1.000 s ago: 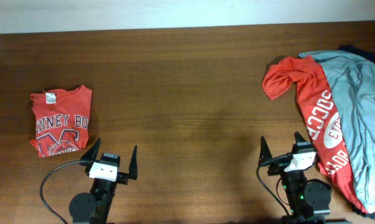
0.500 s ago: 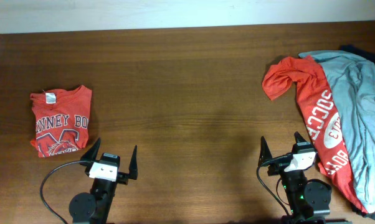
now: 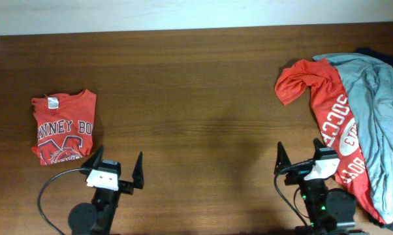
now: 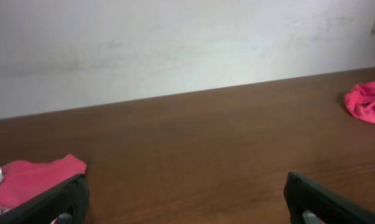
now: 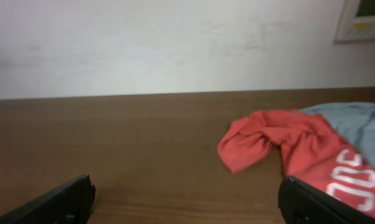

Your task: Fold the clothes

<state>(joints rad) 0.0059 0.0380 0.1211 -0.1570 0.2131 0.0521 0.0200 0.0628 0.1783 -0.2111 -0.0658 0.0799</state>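
A folded red T-shirt with white-edged dark lettering point(image 3: 63, 126) lies flat at the left of the table; its corner shows in the left wrist view point(image 4: 32, 179). A crumpled red soccer shirt point(image 3: 327, 111) lies at the right, partly under a grey shirt point(image 3: 376, 117); both show in the right wrist view, red point(image 5: 281, 143) and grey point(image 5: 362, 127). My left gripper point(image 3: 118, 171) is open and empty near the front edge, just right of the folded shirt. My right gripper point(image 3: 302, 163) is open and empty beside the soccer shirt's lower end.
A dark garment point(image 3: 379, 55) peeks out behind the grey shirt at the far right. The brown wooden table point(image 3: 196, 98) stretches between the two piles. A pale wall point(image 4: 175, 43) runs behind the table's far edge.
Both grippers have risen slightly. The clothes have not moved.
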